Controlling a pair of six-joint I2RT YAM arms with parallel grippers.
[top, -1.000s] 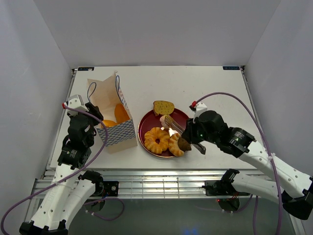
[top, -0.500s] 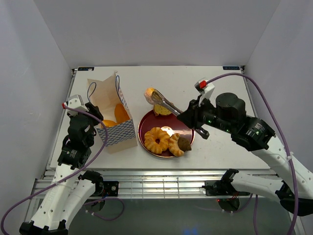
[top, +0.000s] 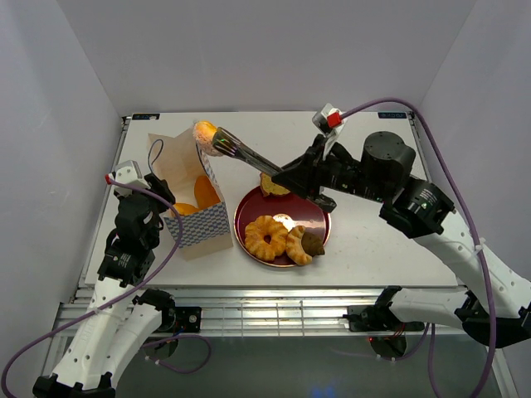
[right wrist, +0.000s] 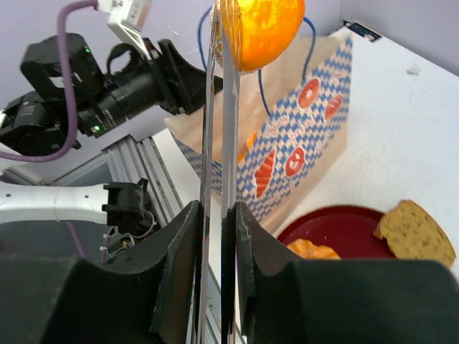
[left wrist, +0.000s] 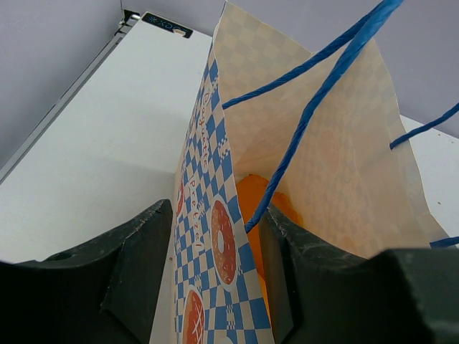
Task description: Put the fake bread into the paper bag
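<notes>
The right gripper [top: 292, 177] [right wrist: 215, 212] has its jaws nearly together, clamped on a pair of long thin metal tongs [top: 246, 154] [right wrist: 217, 122]. The tongs reach out to the left and pinch a glossy round orange toy roll [top: 204, 131] [right wrist: 262, 29] at their tips. From above, this roll sits over the far upper edge of the cream paper bag with a blue-and-white checkered lower band [top: 202, 225] [right wrist: 295, 147] [left wrist: 214, 244]. The right wrist view shows it in the air above the bag's open top, not inside. The bag stands upright on the white table [top: 377, 240], its mouth open, with two more glossy orange pastries [top: 202, 194] [left wrist: 252, 209] already lying at the bottom. The left gripper [top: 156, 192] [left wrist: 215, 212] is at the bag's left side, its jaws part-open and straddling the checkered wall. The thin wall does not fill the gap, so the jaws are not clamped on it. The blue cord handles [left wrist: 315, 93] hang loose over the opening. Just right of the bag is a round dark-red plate [top: 253, 205] [right wrist: 337, 228]. It carries a golden ring-shaped pastry [top: 267, 236], a golden pastry with a dark brown tip [top: 304, 243] touching the ring, and at the far rim a speckled tan bread slice [top: 270, 185] [right wrist: 416, 233] partly hidden by the right arm.
</notes>
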